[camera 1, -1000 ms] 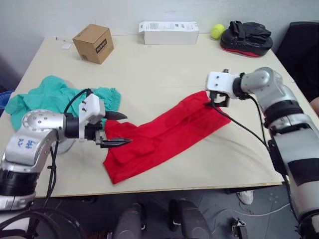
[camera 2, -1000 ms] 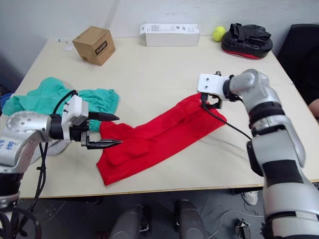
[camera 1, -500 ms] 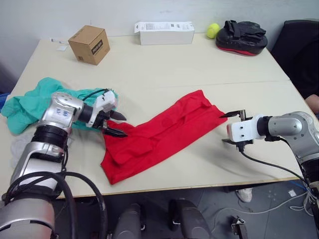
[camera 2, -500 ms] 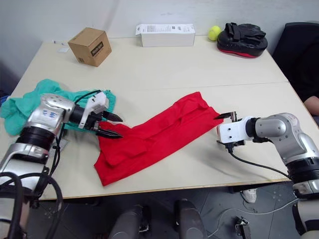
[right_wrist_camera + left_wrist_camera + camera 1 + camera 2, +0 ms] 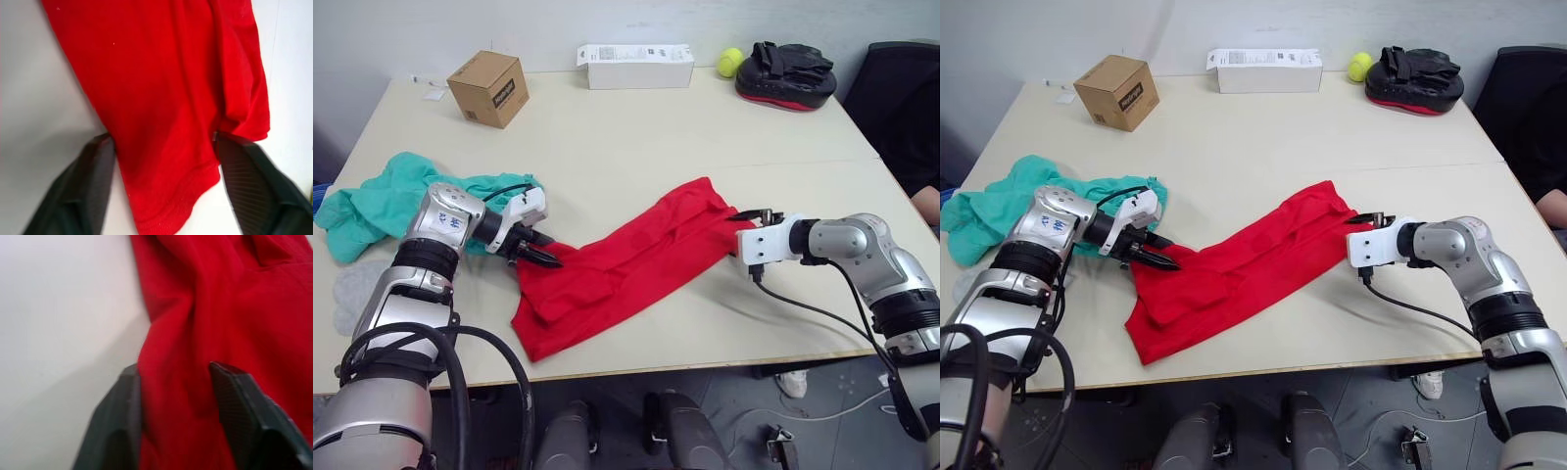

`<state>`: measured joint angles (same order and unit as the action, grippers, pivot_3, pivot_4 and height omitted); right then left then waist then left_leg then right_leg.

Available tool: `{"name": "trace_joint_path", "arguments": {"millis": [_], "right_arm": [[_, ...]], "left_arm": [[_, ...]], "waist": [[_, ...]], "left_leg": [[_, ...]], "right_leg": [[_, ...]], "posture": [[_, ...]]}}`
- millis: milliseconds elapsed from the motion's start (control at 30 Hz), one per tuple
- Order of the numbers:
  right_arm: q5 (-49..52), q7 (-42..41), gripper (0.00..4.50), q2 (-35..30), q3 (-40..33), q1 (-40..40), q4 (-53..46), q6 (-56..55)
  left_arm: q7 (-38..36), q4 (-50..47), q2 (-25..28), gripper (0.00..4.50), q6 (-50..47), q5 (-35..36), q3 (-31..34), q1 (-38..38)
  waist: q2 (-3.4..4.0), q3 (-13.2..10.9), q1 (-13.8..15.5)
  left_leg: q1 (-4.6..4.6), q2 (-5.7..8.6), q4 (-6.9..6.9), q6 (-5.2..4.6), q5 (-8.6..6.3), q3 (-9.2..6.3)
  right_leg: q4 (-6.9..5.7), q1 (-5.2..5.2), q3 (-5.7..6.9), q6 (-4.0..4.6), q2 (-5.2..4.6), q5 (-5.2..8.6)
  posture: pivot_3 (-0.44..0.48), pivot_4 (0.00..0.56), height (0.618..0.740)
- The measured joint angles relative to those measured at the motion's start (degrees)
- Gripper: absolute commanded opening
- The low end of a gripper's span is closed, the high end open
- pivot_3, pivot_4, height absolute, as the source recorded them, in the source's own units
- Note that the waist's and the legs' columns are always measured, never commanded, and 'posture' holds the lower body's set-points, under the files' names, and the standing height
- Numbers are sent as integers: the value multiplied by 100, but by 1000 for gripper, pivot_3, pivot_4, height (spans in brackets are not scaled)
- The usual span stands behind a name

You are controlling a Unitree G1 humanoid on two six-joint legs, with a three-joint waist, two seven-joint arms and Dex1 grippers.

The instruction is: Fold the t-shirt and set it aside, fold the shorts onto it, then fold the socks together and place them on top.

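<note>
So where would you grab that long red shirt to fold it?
Probably by its two narrow ends, one from each side. The t-shirt lies flat as a long diagonal band, and the left gripper and right gripper already sit open at opposite ends, fingers straddling the hems.

right wrist view: we see the right pincer (image 5: 164,188) with its two black fingers (image 5: 93,176) spread wide, one on either side of the t-shirt (image 5: 166,83). the red cloth lies flat on the pale worktop (image 5: 34,98), its stitched hem edge between the fingers, with soft lengthwise folds.
</note>
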<state>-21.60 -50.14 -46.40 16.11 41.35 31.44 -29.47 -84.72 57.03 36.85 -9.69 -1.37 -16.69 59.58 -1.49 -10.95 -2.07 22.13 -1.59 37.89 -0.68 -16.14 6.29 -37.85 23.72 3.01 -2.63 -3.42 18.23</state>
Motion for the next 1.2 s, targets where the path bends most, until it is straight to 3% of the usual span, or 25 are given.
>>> {"name": "trace_joint_path", "arguments": {"millis": [100, 200, 467, 633, 800, 967, 1200], "right_arm": [[-74, 37, 1044, 102, 116, 160, 294, -89], [-173, 97, 26, 237, 196, 395, 689, -190], [-518, 455, 26, 674, 516, 1282, 1853, -525], [-779, 573, 26, 1014, 819, 1889, 2583, -746], [-1122, 725, 26, 1363, 1104, 2426, 3190, -939], [-1350, 916, 26, 1595, 1295, 2730, 3552, -1045], [-1595, 1266, 26, 1725, 1484, 2938, 3864, -1094]], "left_arm": [[-53, -93, 13, 0, -176, 3, 77, -127], [-107, -398, 50, 0, -438, 25, 142, -269], [55, -2237, 319, 0, -1957, 499, 590, -1346], [495, -4114, 576, 0, -3231, 924, 935, -2396], [1419, -6292, 563, 0, -4908, 1642, 1596, -3600], [2474, -7534, 156, 0, -5960, 2074, 2203, -4250], [3707, -8389, -575, 0, -6541, 2426, 2798, -4958]], "waist": [[0, 0, -5], [0, 0, -4], [2, -1, -40], [3, -2, -95], [4, -2, -114], [4, -2, -101], [4, -2, -101]], "left_leg": [[0, 0, 1, -1, -1, 0], [0, 0, 2, -2, -1, 0], [6, -1, 0, 0, -4, -2], [7, -1, -4, 1, -6, -3], [7, -1, -7, 2, -8, -7], [6, 1, -3, 3, -7, -10], [1, 2, -5, 6, -8, -14]], "right_leg": [[-2, 0, -1, 0, 0, 0], [-5, 1, -2, 0, -2, 0], [-8, 8, -3, 2, -2, 1], [-9, 10, -7, 3, -4, 1], [-8, 10, -8, 5, -4, 3], [-6, 6, -7, 5, -5, 3], [-3, 0, -4, 5, -7, 3]], "posture": [[0, 150, 740], [0, 150, 740], [0, 150, 740], [0, 150, 740], [0, 150, 740], [0, 150, 740], [0, 150, 740]]}}
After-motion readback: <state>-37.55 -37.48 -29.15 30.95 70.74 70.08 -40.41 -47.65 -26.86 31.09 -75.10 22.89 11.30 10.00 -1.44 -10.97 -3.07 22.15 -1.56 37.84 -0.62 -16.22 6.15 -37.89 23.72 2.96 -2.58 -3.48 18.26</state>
